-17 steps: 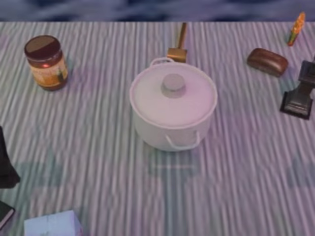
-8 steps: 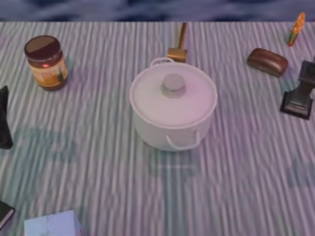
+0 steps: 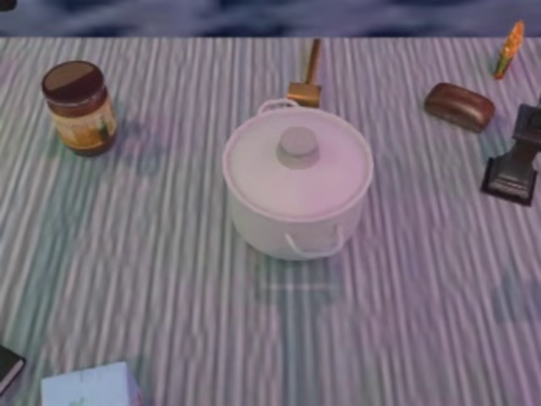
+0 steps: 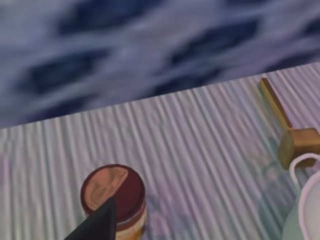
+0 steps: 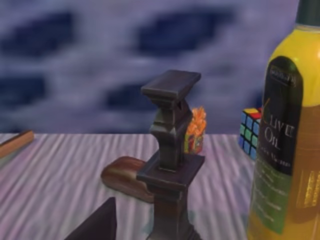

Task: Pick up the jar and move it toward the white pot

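Note:
The jar [image 3: 79, 107], with its dark brown lid and yellow-orange label, stands upright at the table's far left. The white pot [image 3: 297, 182] sits lidded at the table's middle, well to the right of the jar. Only a dark bit of my left gripper shows in the top view, at its far left corner. In the left wrist view a dark part of my left gripper [image 4: 97, 225] overlaps the near side of the jar [image 4: 114, 197], seen from above; contact is unclear. The pot's handle [image 4: 305, 200] shows at that view's edge. A dark part of my right gripper [image 5: 97, 225] is near a dark stand [image 5: 170, 150].
A wooden mallet [image 3: 307, 80] lies just behind the pot. At the right are a brown loaf [image 3: 459, 106], the dark stand [image 3: 513, 165] and an orange-green item [image 3: 509, 49]. An oil bottle [image 5: 287, 140] and a colour cube [image 5: 249, 131] stand near my right gripper. A pale box [image 3: 91, 385] sits front left.
My left gripper slid along the top view's left edge toward the jar and is now only just in that view, at its top left corner. The jar and the pot have not moved.

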Robot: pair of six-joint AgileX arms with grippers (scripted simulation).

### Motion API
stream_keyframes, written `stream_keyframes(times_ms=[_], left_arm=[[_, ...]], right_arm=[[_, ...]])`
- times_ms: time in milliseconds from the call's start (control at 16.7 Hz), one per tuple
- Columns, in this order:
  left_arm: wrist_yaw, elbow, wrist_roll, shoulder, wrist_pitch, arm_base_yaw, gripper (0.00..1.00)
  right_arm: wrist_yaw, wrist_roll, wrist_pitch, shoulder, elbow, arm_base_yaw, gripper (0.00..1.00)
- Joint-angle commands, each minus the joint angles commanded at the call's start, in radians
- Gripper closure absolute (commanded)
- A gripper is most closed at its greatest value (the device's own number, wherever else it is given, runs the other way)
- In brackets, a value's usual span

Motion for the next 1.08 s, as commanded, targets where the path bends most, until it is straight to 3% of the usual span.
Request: stream_keyframes(times_ms=[240,540,1080], left_arm=[[0.001,0.367,0.015,0.362,-0.180,-0.006,0.00],[-0.040,0.720,0.012,0.757,-0.356,0.003,0.00],[-0.164,0.984,-0.025,1.243,-0.542,0.040,0.00]], right_arm=[[0.000,0.000,0.000,0.000,0.000,0.000,0.00],[0.000,0.000,0.000,0.000,0.000,0.000,0.00],[0.000,0.000,0.000,0.000,0.000,0.000,0.00]])
